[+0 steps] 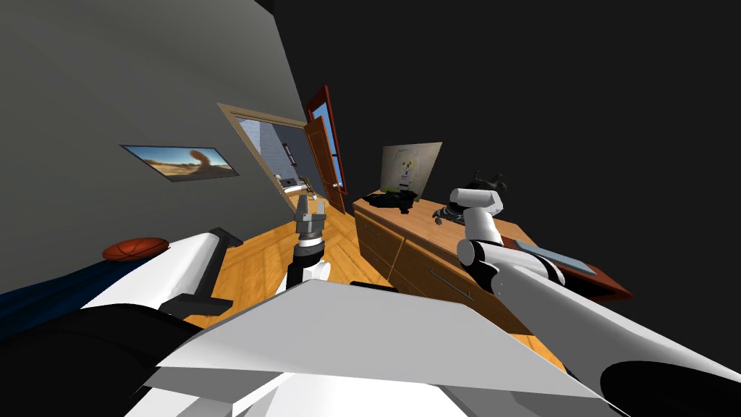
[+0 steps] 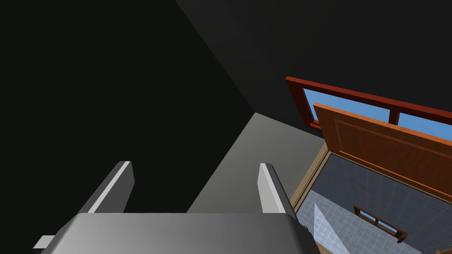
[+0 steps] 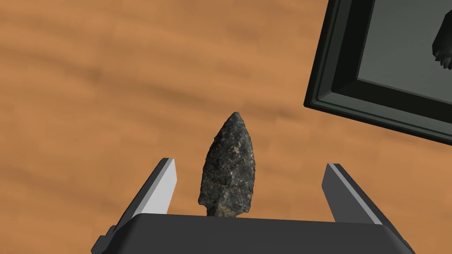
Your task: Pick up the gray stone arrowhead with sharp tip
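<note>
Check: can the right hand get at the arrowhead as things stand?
Probably yes. The arrowhead lies on the wooden top between the fingers of the open right hand, neither touching it; the dark tray sits off to one side.

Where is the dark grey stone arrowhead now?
In the right wrist view the arrowhead lies on the orange-brown wooden top, between the open fingers of the right gripper, touching neither, near a dark rectangular tray.

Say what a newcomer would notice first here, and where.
A dark, speckled arrowhead lies on the wooden dresser top, between the open fingers of the right pincer, which do not touch it. A dark tray sits beside it. The left pincer is open, held up over the floor.
</note>
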